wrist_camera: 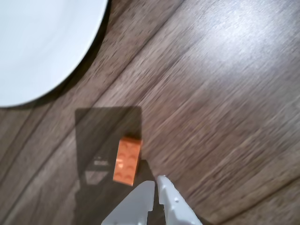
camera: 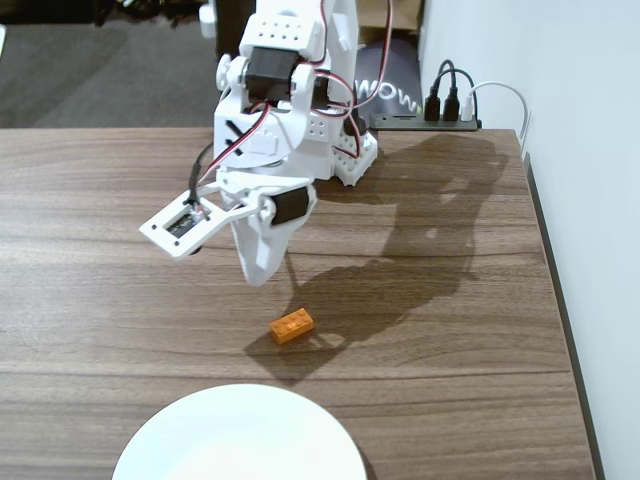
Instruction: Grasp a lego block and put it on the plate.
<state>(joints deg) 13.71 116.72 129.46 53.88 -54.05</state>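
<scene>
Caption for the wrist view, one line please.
Nearly closed jaws of the gripper hover just beside the orange lego block on the wooden table; white plate at upper left.

A white coiled cable shows against a dark object point(camera: 385, 92) behind the arm.

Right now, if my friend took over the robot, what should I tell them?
Hand: fingers shut together, holding nothing, hanging over the table just short of the brick.
Brick: lying flat on the wood table, nothing touching it, between the arm and the plate.
Plate: at the near edge in the fixed view, nothing on it.
Done: the hand is close to the brick, that's all.
Left: open the fingers, lower them around the brick, pinch it, lift, carry it to the plate and let go.
</scene>
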